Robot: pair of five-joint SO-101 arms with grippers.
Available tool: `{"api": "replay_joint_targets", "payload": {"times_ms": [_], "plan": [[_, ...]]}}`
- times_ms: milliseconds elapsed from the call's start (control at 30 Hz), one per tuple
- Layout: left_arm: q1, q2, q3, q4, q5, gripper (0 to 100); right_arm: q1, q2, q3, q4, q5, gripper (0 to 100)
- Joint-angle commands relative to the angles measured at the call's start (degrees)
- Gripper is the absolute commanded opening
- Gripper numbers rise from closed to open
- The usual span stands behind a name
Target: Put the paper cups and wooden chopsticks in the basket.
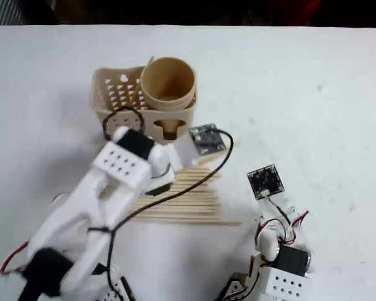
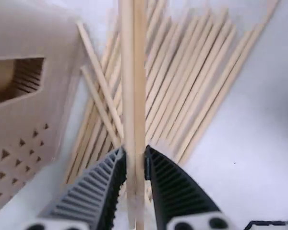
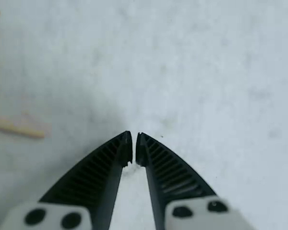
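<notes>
White arms (image 1: 81, 213), blk ribbed pincers (image 2: 134, 151), red/blk cables (image 1: 230, 149).

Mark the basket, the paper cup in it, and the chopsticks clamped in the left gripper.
basket (image 1: 116, 94), high view, on its perforated wall.
paper cup (image 1: 168, 84), high view, on the inside of the cup.
held chopsticks (image 2: 133, 72), left wrist view, mid-shaft of the pair.

Left arm (image 1: 81, 213): enters high view at 7 o'clock, stretches toward 1 o'clock, wrist near centre of view. Left gripper (image 2: 134, 152): jaws pinched close on two chopsticks (image 2: 133, 72), which run straight out between fingertips. Right arm (image 1: 281, 266): folded low at 5 o'clock, wrist toward 12 o'clock. Right gripper (image 3: 133, 139): jaws drawn together, tips almost touching, aimed downward.
</notes>
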Motion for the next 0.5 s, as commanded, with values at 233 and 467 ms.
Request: {"api": "replay_joint_targets", "payload": {"times_ms": [233, 467], "plan": [[-0.8, -27.4, -4.4, -2.1, 7.4, 2, 0.2, -0.6, 0.5, 0.3, 0.4, 3.3], [-7.2, -31.5, -10.3, -12.8, 15.6, 2, 0.2, -0.6, 0.5, 0.3, 0.4, 3.3]]}}
